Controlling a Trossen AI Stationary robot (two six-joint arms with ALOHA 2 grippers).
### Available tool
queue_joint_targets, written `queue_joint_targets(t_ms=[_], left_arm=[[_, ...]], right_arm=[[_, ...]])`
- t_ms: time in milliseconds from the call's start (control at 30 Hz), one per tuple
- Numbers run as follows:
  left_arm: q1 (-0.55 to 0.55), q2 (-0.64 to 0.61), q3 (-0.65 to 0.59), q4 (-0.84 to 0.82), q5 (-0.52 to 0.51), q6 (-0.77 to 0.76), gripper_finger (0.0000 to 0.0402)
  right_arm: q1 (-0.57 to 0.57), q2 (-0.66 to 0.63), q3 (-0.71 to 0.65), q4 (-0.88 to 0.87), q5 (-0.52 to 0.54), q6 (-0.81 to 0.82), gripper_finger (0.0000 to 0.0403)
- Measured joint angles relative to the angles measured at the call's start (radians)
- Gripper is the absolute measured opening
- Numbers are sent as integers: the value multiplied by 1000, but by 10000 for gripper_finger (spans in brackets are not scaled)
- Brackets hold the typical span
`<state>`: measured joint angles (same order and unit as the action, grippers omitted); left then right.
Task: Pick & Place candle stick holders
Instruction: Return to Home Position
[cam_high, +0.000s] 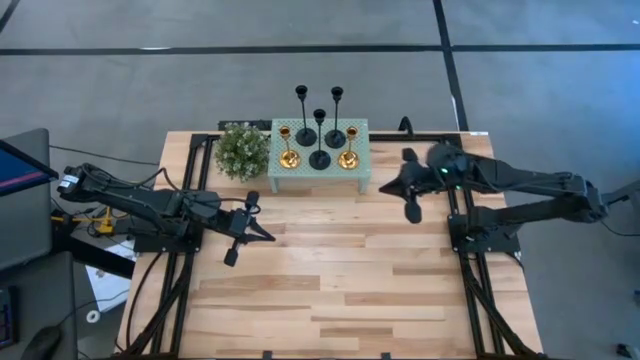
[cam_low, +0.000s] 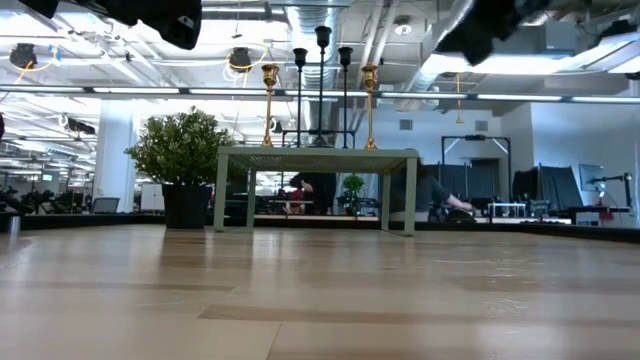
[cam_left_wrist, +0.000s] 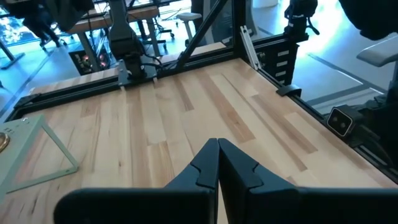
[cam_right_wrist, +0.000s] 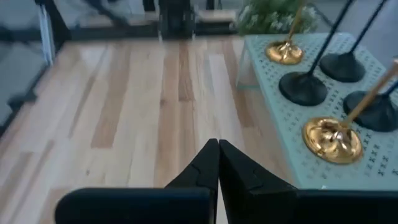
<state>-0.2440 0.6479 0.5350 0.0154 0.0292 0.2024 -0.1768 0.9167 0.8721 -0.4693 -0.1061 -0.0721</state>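
Note:
Five candle stick holders stand by their round bases on a small pale green perforated stand at the table's far middle. Three are black with thin stems and two are gold. My left gripper is shut and empty, above the table to the near left of the stand. My right gripper is shut and empty, just right of the stand's right end. The right wrist view shows the gold bases and black bases beside its shut fingers.
A small green potted plant stands just left of the stand. Black frame rails run along the table's left, right and far sides. Bare wood lies between the arms and toward the near edge. The left wrist view shows the stand's leg.

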Motion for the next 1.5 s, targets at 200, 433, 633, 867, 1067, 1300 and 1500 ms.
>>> queue_joint_targets(t_ms=[200, 433, 633, 867, 1067, 1300, 1500], left_arm=[[0, 0, 0, 0, 0, 0, 5], [0, 0, 0, 0, 0, 0, 4], [0, 0, 0, 0, 0, 0, 4], [0, 0, 0, 1, 0, -1, 5], [0, 0, 0, 1, 0, -1, 4], [0, 0, 0, 1, 0, -1, 7], [0, 0, 0, 1, 0, -1, 7]], right_arm=[[22, -244, -155, 97, 3, 71, 0], [69, -472, -223, 131, 88, 74, 0], [107, -589, -282, 140, 108, 99, 0], [128, -706, -370, 148, 160, 100, 0], [141, -803, -424, 154, 160, 115, 0], [144, -915, -514, 158, 160, 118, 0], [145, -904, -598, 213, 159, 129, 0]])
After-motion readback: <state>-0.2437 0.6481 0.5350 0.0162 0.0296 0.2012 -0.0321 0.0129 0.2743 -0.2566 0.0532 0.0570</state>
